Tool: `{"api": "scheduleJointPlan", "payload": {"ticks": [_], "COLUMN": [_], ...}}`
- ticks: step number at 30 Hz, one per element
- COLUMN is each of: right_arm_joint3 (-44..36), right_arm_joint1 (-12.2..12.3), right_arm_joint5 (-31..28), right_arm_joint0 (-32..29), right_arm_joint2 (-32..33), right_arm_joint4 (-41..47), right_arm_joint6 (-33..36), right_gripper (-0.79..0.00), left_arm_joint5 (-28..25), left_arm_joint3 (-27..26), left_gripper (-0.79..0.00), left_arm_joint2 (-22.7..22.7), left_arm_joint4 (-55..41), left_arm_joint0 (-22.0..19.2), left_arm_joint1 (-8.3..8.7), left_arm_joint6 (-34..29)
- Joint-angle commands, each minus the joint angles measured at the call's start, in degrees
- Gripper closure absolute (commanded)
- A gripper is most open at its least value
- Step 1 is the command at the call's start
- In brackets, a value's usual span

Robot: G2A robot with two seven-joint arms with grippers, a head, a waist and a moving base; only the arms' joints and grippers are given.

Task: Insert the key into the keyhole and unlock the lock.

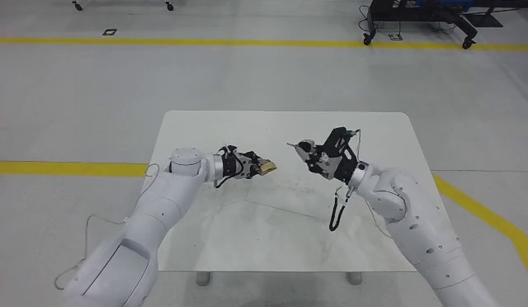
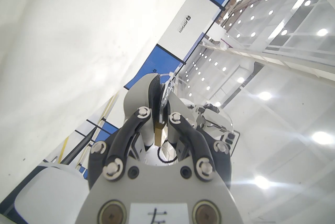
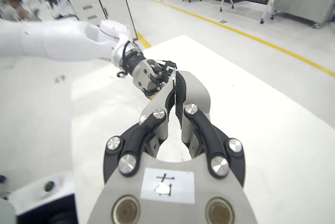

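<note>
A brass padlock (image 1: 267,167) is held in the air above the white table (image 1: 379,233) by my left gripper (image 1: 250,165), which is shut on it. In the left wrist view the brass body (image 2: 158,134) sits between the closed fingers, and the silver shackle (image 2: 165,95) pokes out near the tips. My right gripper (image 1: 306,151) hovers a short way to the right, shut on a thin silver key (image 1: 293,147) that points toward the padlock. A small gap separates key and padlock. In the right wrist view my right gripper (image 3: 174,78) faces the left gripper (image 3: 154,76) close ahead.
The table surface (image 3: 261,115) lies below both arms. A black cable (image 1: 337,208) hangs from the right forearm. Yellow floor lines (image 1: 74,168) run past the table, and carts and desks stand far behind.
</note>
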Motion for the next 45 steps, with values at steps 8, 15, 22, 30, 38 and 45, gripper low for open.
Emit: {"api": "scheduleJointPlan", "payload": {"ticks": [8,15,22,30,38,45], "right_arm_joint3": [-7.32,-6.53,-5.24,-6.81,-6.93,-6.36], "right_arm_joint1": [0.29,-0.24,-0.81,-0.44,-0.50,-0.91], "right_arm_joint5": [12.63,13.93,16.61,16.77,11.96,11.67], "right_arm_joint0": [-2.67,-1.11,-0.46,-2.49,-2.20,-1.72], "right_arm_joint2": [-7.02,-13.13,-16.03,-15.67,-15.89,-16.14], "right_arm_joint4": [-42.35,-57.73,-64.59,-70.68,-71.91,-71.93], "right_arm_joint6": [-2.94,-1.68,-3.04,-4.44,-5.64,-5.49], "right_gripper": [0.000,0.000,0.000,0.000,0.000,0.000], "left_arm_joint5": [2.34,0.32,0.78,2.71,2.33,2.11], "left_arm_joint3": [-3.38,-6.12,-6.18,-5.53,-5.36,-5.37], "left_gripper": [0.000,0.000,0.000,0.000,0.000,0.000], "left_arm_joint2": [-1.94,-1.03,-1.80,-2.96,-3.37,-3.46], "left_arm_joint4": [0.53,4.14,4.00,2.53,2.51,3.07], "left_arm_joint0": [1.78,2.44,2.68,2.44,2.43,2.41], "left_arm_joint1": [0.51,0.59,0.68,0.49,0.36,0.27], "left_arm_joint6": [6.81,5.93,5.52,6.99,6.39,5.69]}}
